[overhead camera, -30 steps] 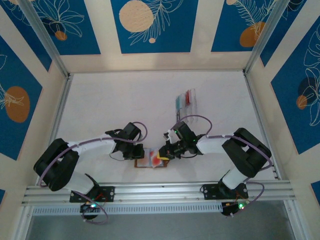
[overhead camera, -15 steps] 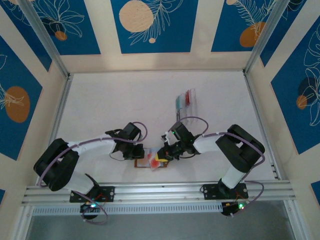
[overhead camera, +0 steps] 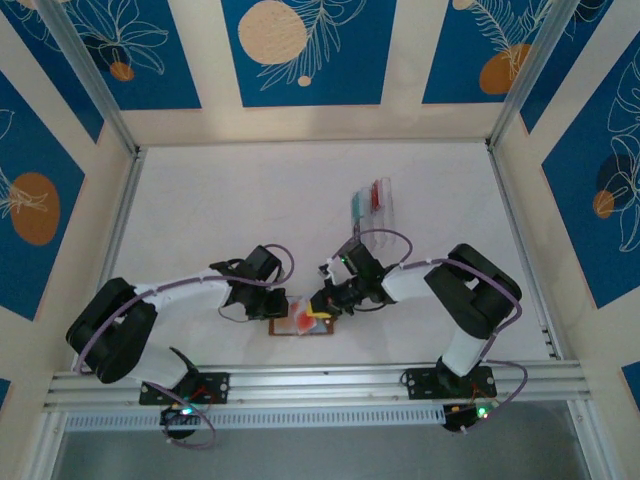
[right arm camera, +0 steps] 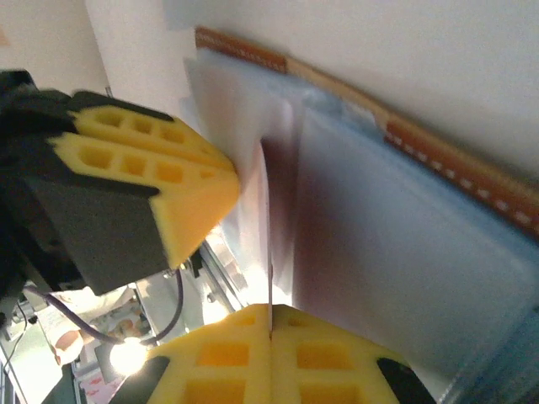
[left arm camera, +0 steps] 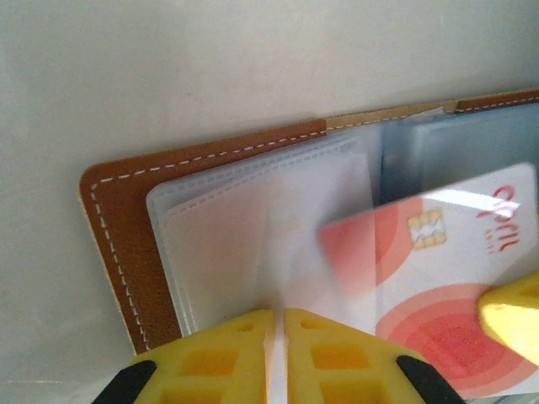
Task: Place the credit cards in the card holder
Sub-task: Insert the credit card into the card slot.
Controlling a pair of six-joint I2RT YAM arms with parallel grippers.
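Here, from the top external camera, the open card holder lies on the white table near its front edge, between the two arms. The left gripper is at its left part and the right gripper at its right part, where a red credit card lies over the holder. Farther back and to the right, well apart from the holder, a clear plastic tray holds a red card and a teal card. In the left wrist view, the left gripper has its yellow fingers pressed almost together on the near edge of a clear plastic sleeve of the card holder, whose brown stitched cover lies flat on the table. The red credit card, with a gold chip and pale circles, lies at the right with its left end under a translucent sleeve leaf. A yellow finger of the right gripper touches its lower right corner. In the right wrist view, the right gripper has its fingers fully closed on the card, seen edge-on as a thin dark line that runs into the sleeves. The left gripper's fingers are just beside it on the left, and the holder's brown edge runs along the far side.
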